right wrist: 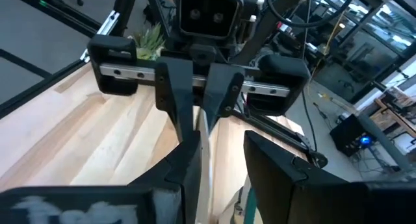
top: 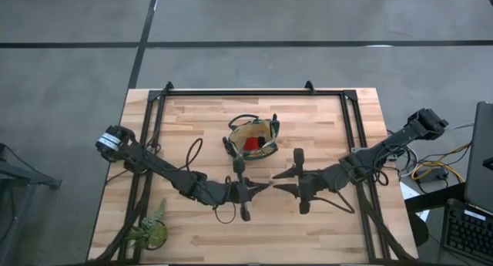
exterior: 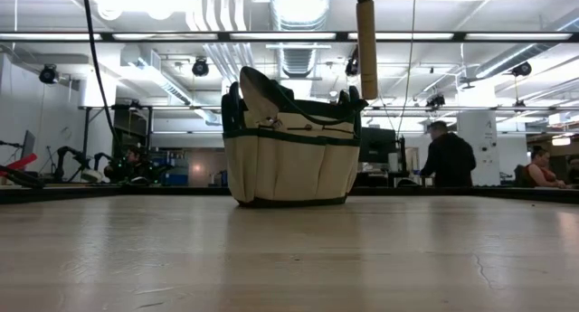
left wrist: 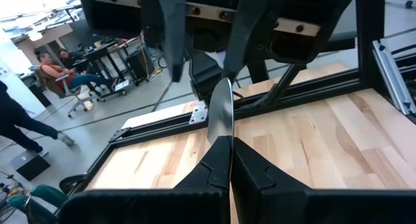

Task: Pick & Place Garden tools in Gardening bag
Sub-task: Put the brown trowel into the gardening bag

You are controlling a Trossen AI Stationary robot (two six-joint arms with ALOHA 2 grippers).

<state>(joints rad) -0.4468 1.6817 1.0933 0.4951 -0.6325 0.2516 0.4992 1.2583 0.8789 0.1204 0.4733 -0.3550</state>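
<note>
A green leafy plant (top: pixel 150 231) lies at the table's (top: pixel 323 227) near left corner. To its right the left gripper (top: pixel 266 186) hangs above the table's middle, its jaws pressed together on the silver blade of a trowel (left wrist: pixel 221 113), which points up. Behind them, at the table's centre, the gardening bag (top: pixel 252 137) stands upright with a red item (top: pixel 252 144) and other tools inside. The right gripper (top: pixel 277 180) faces the left one, tips nearly touching; its fingers (right wrist: pixel 188 162) stand spread either side of the blade, and whether they touch it I cannot tell.
</note>
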